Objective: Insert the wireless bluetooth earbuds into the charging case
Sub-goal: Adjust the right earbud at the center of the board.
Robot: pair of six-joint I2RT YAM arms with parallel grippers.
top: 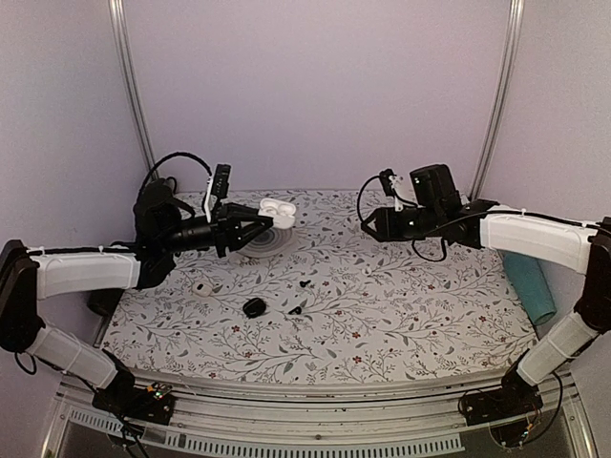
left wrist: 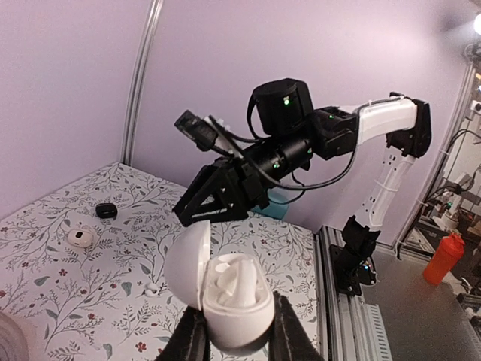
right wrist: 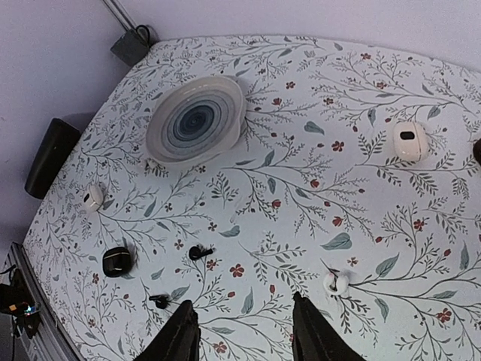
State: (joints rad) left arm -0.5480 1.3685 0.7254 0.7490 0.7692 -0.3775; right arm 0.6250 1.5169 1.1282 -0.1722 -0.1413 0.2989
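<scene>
Left jaws pinching open white plastic charging case [left wrist: 229,301]; one glossy white earbud [left wrist: 225,274] looks seated. Apparent second earbud [right wrist: 335,283] on floral table [right wrist: 301,188], right-wrist view lower right. Right jaws spread, empty.

- The plate [top: 273,245] sits on the worktop [top: 410,315] at back left.
- The charging case [top: 278,211], gripped in the left tool [top: 265,222], hangs off the worktop just behind the plate's right side.
- A small white piece with a dark spot lies left-front of the plate; an oval pod [top: 254,307] lies nearer, further right.
- A small bit [top: 295,310] lies just right of the pod, another bit [top: 305,284] behind that one.
- An earbud [right wrist: 410,141] lies well right of the plate.
- The right tool [top: 367,225] hangs over the back right.
- A box [right wrist: 51,154] stands at the left edge, a roll [top: 530,286] at the right.
</scene>
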